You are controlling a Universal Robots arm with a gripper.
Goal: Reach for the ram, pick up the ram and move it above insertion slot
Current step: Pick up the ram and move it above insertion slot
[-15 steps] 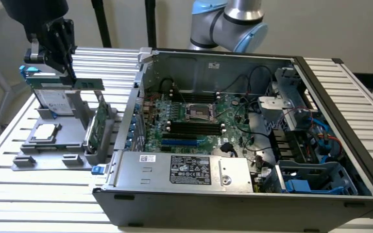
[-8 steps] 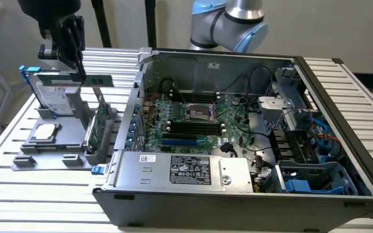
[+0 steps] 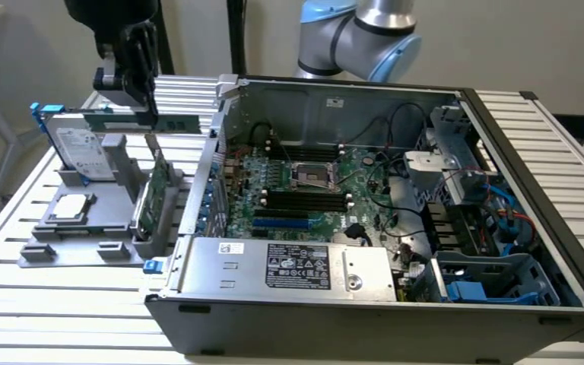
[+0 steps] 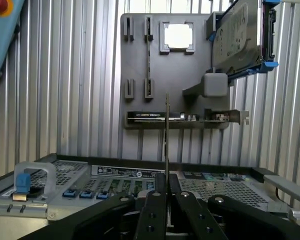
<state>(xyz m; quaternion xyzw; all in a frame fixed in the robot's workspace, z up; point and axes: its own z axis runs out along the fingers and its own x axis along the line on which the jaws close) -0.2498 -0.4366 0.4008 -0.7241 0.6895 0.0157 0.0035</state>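
The ram (image 3: 150, 122) is clamped edge-on between the closed fingers of the gripper (image 4: 166, 187) and is held in the air above the grey holder tray (image 3: 79, 228), at the exterior view's left of the open computer case (image 3: 535, 190). The hard drive (image 3: 77, 152) (blue-railed) and the upright green card (image 3: 153, 199) are seen standing in that tray below it, and in the wrist view the stick (image 4: 167, 135) is seen as a thin line rising from the fingers.
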